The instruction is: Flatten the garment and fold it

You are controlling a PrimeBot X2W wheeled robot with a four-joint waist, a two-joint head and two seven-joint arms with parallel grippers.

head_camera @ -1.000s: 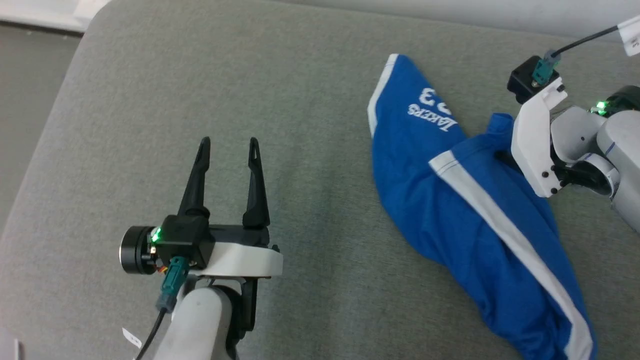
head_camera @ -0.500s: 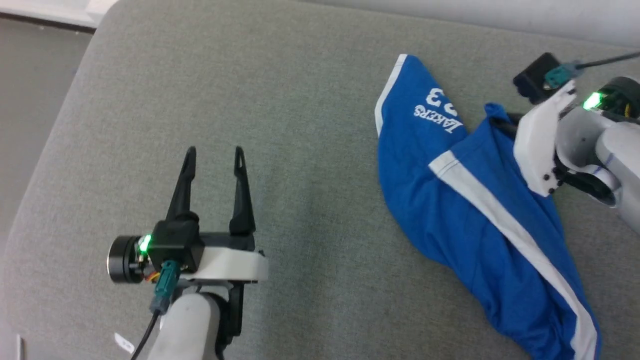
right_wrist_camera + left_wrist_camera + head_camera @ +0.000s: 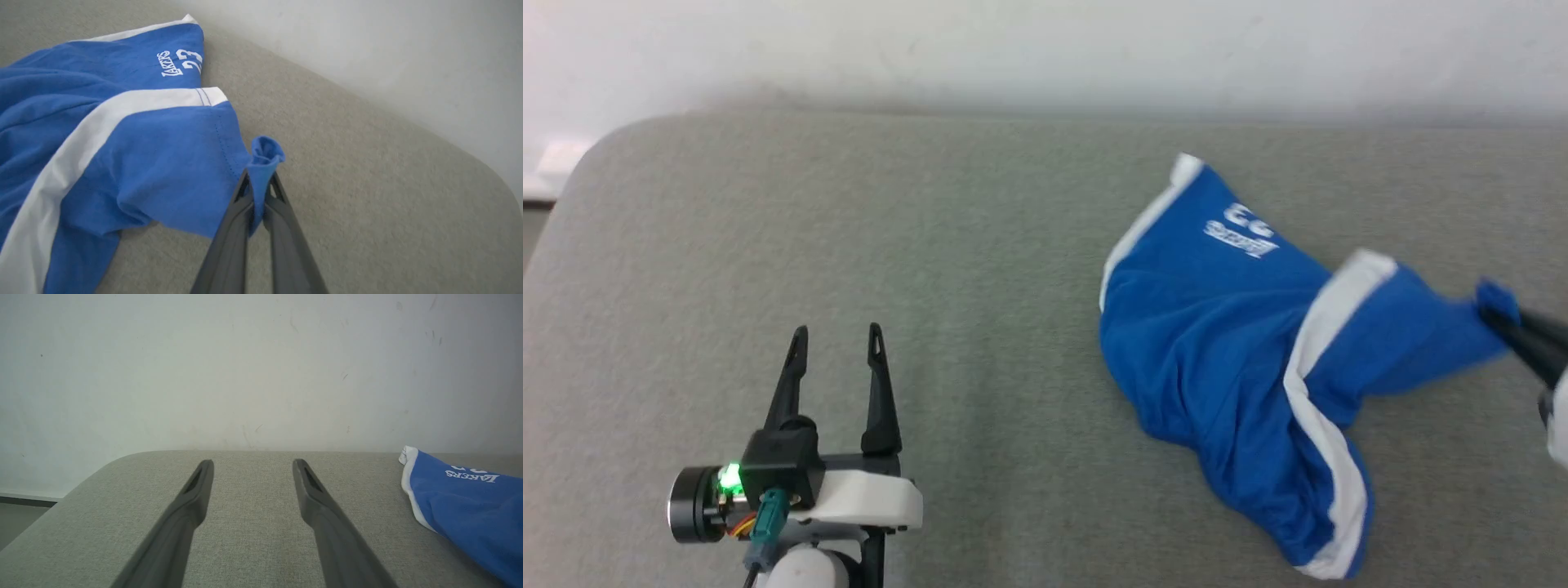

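Head view: a grey fabric surface [image 3: 980, 245] with a rounded corner meets a pale wall [image 3: 1045, 49]. The shorts [image 3: 1217, 343] lie rumpled on its right half, well apart from the left end effector [image 3: 838, 330], which hangs wide open and empty. The right end effector [image 3: 1499, 320] is pinched on a blue corner of them.

Left wrist view: the white print [image 3: 470, 476] reads "LAKERS", upside down.

Right wrist view: the print reads "LAKERS 23"; the closed fingers [image 3: 233, 228] grip a fold of blue hem.

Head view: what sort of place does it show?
Probably an indoor test room, though I cannot be sure: a grey cloth-covered surface with a rounded corner stands against a bare pale wall, and blue shorts lie on it.
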